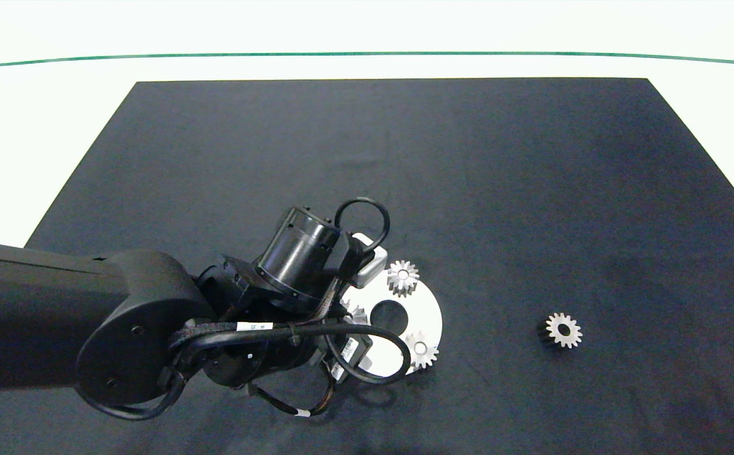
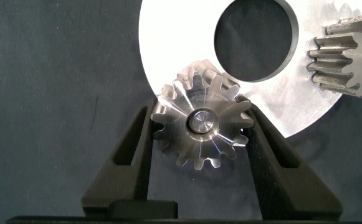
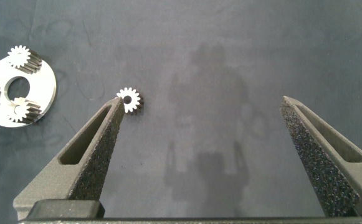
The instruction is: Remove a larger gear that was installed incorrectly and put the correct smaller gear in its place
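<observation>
Our left end effector (image 2: 200,134) had its fingers closed against the larger gear (image 2: 200,127), seated on its pin at the edge of the round plate (image 2: 168,56). We judged a straight, untilted lift best. Our right end effector (image 3: 202,134) hung wide open, empty; the smaller gear (image 1: 561,330) lay loose on the tabletop (image 1: 531,189).

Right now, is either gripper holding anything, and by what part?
The left gripper has its fingers against the toothed rim of the larger gear, on its pin on the round plate. The right gripper is open, empty.
</observation>
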`<action>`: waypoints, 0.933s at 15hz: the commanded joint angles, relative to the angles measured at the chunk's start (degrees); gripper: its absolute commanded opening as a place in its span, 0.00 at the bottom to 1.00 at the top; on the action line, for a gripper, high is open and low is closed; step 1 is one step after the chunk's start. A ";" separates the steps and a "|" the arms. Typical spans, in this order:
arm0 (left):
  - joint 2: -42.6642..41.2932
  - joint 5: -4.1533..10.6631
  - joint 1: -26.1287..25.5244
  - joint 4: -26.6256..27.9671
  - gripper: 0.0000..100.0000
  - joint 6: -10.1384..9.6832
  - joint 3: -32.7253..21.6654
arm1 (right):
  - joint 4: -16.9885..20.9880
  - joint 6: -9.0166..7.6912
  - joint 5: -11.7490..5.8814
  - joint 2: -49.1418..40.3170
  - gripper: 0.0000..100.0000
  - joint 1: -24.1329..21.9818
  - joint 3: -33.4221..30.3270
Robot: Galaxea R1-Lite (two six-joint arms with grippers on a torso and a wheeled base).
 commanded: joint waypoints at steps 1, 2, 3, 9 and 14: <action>-0.42 0.16 0.00 -0.15 0.28 -0.15 -0.50 | 0.08 0.00 -0.01 -0.02 1.00 0.02 -0.01; -0.60 0.16 0.00 -0.06 0.28 -0.15 -0.59 | 0.08 0.00 -0.01 -0.02 1.00 0.02 -0.01; -0.69 0.16 0.00 -0.06 0.28 -0.15 -0.59 | 0.08 0.00 -0.01 -0.02 1.00 0.02 -0.01; -2.62 0.16 -0.36 1.17 0.28 -0.15 -0.50 | 0.08 0.09 -0.01 0.07 1.00 0.02 -0.01; -5.96 0.16 -0.18 3.89 0.28 -0.15 -0.68 | 0.08 0.09 -0.01 -0.02 1.00 0.02 -0.01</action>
